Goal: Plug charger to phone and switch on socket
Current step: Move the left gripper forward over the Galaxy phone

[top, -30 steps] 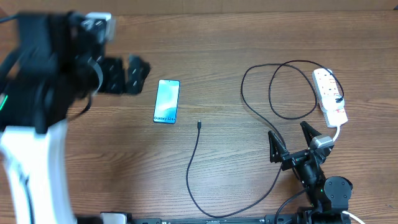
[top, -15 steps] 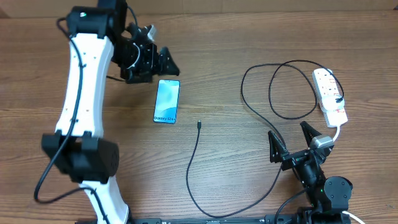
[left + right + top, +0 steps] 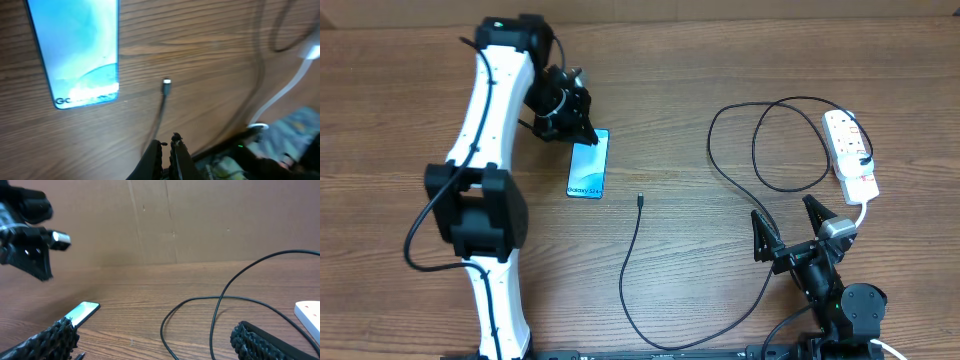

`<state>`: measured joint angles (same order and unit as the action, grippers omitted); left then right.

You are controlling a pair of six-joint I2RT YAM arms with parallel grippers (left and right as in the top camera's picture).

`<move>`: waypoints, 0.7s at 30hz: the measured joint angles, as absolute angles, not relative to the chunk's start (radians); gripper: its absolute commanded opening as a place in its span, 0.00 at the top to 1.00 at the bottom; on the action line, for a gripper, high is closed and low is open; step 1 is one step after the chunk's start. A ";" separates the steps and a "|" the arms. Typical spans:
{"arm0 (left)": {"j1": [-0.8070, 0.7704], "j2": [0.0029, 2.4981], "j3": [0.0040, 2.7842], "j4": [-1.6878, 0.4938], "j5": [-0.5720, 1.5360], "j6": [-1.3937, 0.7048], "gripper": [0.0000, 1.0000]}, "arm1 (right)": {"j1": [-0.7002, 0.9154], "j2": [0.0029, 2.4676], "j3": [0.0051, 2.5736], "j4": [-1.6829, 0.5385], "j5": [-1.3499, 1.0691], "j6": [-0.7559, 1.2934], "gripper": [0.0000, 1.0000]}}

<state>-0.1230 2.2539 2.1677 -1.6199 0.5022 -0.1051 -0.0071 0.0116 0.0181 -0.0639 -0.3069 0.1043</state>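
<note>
Surface: a brown wood-grain desk (image 3: pixel 720 60) seen from above, with a plain brown board (image 3: pixel 150 220) standing along its far edge
Phone: the phone (image 3: pixel 588 163) lies flat on the desk with its lit pale-blue screen up and its lettered end toward the arm bases
Left tool: the left tool (image 3: pixel 586 135) sits at the phone's far end, its jaws pressed together with nothing between them
Right tool: the right tool (image 3: pixel 788 225) is well to the right of the phone and nearer the bases, its jaws spread wide and empty
Charger: the connector (image 3: pixel 639 201) of the charger (image 3: pixel 630 265) lies loose on the wood just off the phone's near right corner, not touching it; the thin black cable runs from there toward the near edge, then curves right of the phone and up into two overlapping loops
Socket: the socket (image 3: pixel 851 155), white with red markings, lies far to the right of the phone beyond the loops, with a black plug (image 3: pixel 863 160) in it and a white lead (image 3: pixel 861 212) trailing toward the right tool
</note>
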 measured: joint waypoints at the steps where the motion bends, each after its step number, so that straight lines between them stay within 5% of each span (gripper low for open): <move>1: -0.136 2.268 2.168 -1.620 0.476 -0.106 0.96 | -0.007 0.012 0.018 -0.064 -0.307 0.105 0.00; 9: -0.212 2.331 2.168 -1.604 0.238 -0.186 0.91 | -0.007 0.012 0.018 -0.064 -0.307 0.105 0.00; 12: -0.233 2.342 2.168 -1.581 0.142 -0.218 0.71 | -0.007 0.012 0.018 -0.064 -0.307 0.105 0.00; 14: -0.246 2.342 2.168 -1.561 0.084 -0.238 0.41 | -0.007 0.012 0.018 -0.064 -0.307 0.105 0.00; 18: -0.263 2.342 2.168 -1.555 0.035 -0.244 0.06 | -0.007 0.012 0.018 -0.064 -0.307 0.105 0.00; 21: -0.278 2.342 2.168 -1.549 0.017 -0.252 0.00 | -0.007 0.012 0.018 -0.064 -0.307 0.104 0.00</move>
